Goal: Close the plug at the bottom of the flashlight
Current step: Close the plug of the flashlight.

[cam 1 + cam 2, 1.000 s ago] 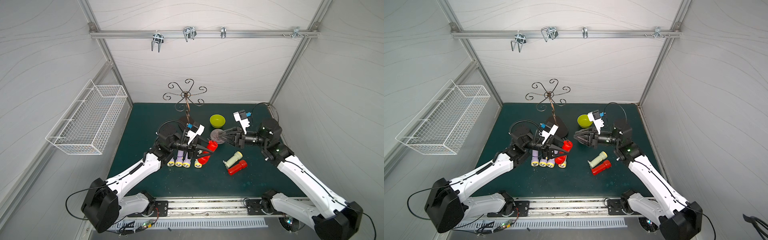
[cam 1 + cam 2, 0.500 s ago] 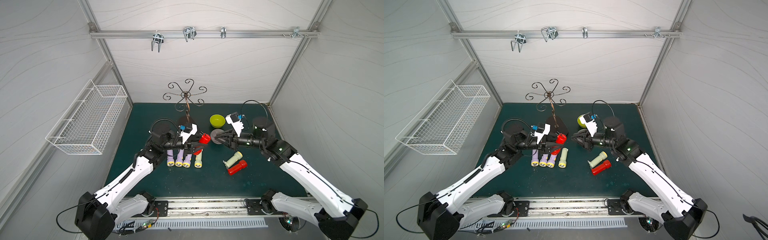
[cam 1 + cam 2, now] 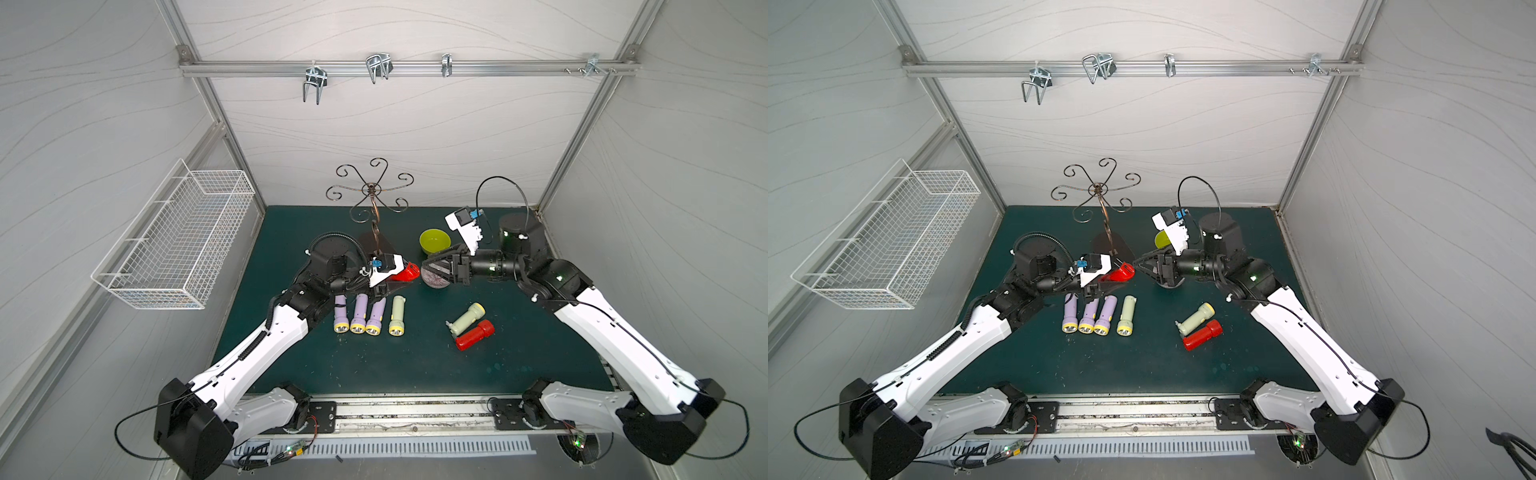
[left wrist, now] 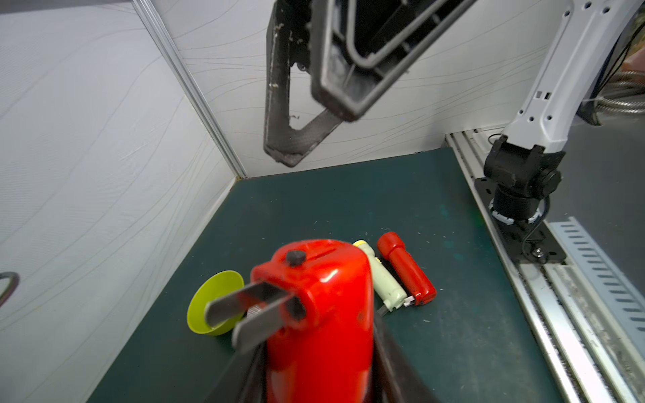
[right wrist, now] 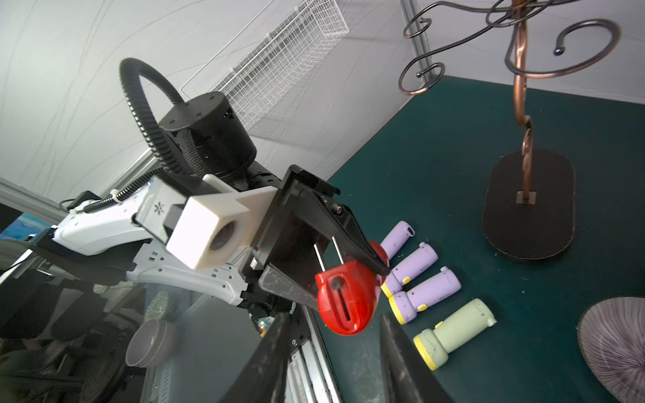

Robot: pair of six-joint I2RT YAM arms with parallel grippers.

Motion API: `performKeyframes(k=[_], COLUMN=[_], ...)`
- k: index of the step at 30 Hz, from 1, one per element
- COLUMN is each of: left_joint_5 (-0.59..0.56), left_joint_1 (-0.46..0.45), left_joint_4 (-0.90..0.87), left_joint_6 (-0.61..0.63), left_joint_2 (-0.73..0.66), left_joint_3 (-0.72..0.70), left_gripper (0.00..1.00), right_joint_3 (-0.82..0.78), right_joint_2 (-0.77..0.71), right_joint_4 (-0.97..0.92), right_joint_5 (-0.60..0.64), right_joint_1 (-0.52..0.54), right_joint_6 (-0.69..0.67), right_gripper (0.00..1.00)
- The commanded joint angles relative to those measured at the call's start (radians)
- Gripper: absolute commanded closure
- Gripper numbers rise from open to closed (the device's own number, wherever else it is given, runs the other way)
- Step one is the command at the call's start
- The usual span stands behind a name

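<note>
Along the bottom edge of both top views, the two arm bases sit on a metal track (image 3: 415, 409), and the dark green mat (image 3: 415, 365) begins just above it. At lower centre of the mat, four torches lie side by side with their lenses toward the bottom of the frame: three purple flashlights (image 3: 358, 311) and a pale green flashlight (image 3: 397, 316). To their right, well apart from the row, a second pale green flashlight (image 3: 465, 319) and a second red flashlight (image 3: 474, 334) lie slanted and touching each other.

Just above the row, at mid-frame, the left gripper (image 3: 401, 279) is clamped on the body of the red flashlight (image 3: 407, 272). It holds the flashlight off the mat with the bottom end pointing toward the right of the frame. In the left wrist view the plug (image 4: 251, 307), two flat metal prongs, sticks out from that end and is not folded in.

The right gripper (image 3: 428, 272) faces it from the right. Its jaws are parted with nothing between them, and its tips are near the flashlight's end; no contact shows. A ribbed purple plate (image 3: 436, 284) lies on the mat beneath it.

Higher in the frame stand a green bowl (image 3: 435, 241) and a curled metal hook stand (image 3: 374, 195). A white wire basket (image 3: 178, 245) hangs on the wall at left. Across the top runs a rail (image 3: 498, 68) with metal hooks.
</note>
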Motion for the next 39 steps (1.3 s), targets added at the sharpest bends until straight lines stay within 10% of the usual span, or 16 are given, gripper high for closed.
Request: performKeyframes(k=[1,39], left_joint_5=[-0.033,-0.061], left_joint_1=[0.001,-0.01], left_joint_4=[0.025,-0.009], left_joint_6=[0.09,0.152], left_joint_2=[-0.023,-0.035], left_joint_3=[0.012,0.005], left_gripper=[1.0,1.0], right_joint_3=[0.039,0.009], right_joint_2=[0.035,0.177], right_joint_4=[-0.049,0.012], right_joint_5=[-0.074,-0.121], right_joint_1=[0.0,0.002], right_joint_6=[0.086,0.221], right_gripper=[0.56,0.6])
